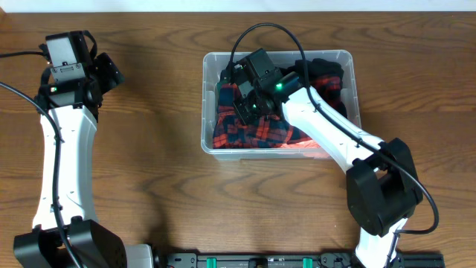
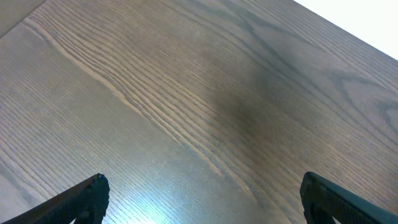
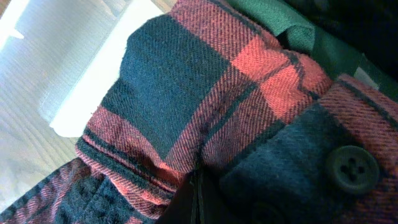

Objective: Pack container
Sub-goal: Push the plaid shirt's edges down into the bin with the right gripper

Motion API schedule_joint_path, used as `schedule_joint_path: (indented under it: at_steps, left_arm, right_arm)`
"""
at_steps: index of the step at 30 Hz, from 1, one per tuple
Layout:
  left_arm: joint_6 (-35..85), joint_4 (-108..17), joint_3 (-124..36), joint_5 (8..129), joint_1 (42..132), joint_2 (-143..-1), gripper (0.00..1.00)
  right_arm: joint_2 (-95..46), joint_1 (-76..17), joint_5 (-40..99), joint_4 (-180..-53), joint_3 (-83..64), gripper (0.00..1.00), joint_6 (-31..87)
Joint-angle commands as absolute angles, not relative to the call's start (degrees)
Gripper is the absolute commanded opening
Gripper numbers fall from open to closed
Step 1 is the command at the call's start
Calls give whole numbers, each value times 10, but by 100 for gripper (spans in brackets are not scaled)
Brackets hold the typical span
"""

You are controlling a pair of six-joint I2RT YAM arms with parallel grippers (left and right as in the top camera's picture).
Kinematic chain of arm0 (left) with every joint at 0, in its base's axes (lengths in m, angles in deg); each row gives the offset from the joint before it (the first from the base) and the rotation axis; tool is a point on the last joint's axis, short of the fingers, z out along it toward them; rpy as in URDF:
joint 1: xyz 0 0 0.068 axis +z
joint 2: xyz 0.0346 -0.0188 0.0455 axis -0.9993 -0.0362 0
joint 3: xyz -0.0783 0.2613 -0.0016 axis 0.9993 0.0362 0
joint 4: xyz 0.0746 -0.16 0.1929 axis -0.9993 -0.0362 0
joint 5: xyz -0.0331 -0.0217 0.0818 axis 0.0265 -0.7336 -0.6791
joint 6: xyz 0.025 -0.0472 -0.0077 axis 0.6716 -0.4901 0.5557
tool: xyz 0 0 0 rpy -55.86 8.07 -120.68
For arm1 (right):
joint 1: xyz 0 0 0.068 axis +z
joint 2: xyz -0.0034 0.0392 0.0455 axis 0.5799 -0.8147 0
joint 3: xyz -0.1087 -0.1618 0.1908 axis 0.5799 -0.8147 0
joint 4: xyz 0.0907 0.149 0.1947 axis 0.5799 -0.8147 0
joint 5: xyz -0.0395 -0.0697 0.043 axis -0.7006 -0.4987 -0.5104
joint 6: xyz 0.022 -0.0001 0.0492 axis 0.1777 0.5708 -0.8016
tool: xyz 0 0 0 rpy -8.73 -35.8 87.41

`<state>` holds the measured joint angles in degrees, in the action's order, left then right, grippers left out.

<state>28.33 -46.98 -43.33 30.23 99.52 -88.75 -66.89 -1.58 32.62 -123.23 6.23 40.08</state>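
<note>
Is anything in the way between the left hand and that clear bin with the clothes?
Nothing visible. Only wooden table shows between the left hand and the container. The right hand is inside it, on the plaid shirt.

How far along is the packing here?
Done: a plaid shirt and a dark garment lie inside the container. In hand: the right gripper is down on the shirt, grip unclear; the left gripper sits open, aside. Left: likely tucking in and withdrawing.
</note>
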Motion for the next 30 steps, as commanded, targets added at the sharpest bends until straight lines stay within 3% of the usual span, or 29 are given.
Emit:
schedule_joint_path:
  at_steps: [1, 9, 19, 30]
  left_arm:
    - [284, -471, -435, 296, 998, -884, 98]
    - [284, -471, -435, 296, 998, -884, 98]
    - [284, -471, -435, 296, 998, -884, 98]
    - [284, -471, -435, 296, 997, -884, 98]
  right_arm:
    - [-668, -24, 324, -1238, 70, 1, 409]
    - [-556, -38, 321, -1251, 84, 1, 412]
    - [-542, -38, 294, -1335, 48, 1, 412]
    - [-542, -38, 291, -1263, -87, 1, 412]
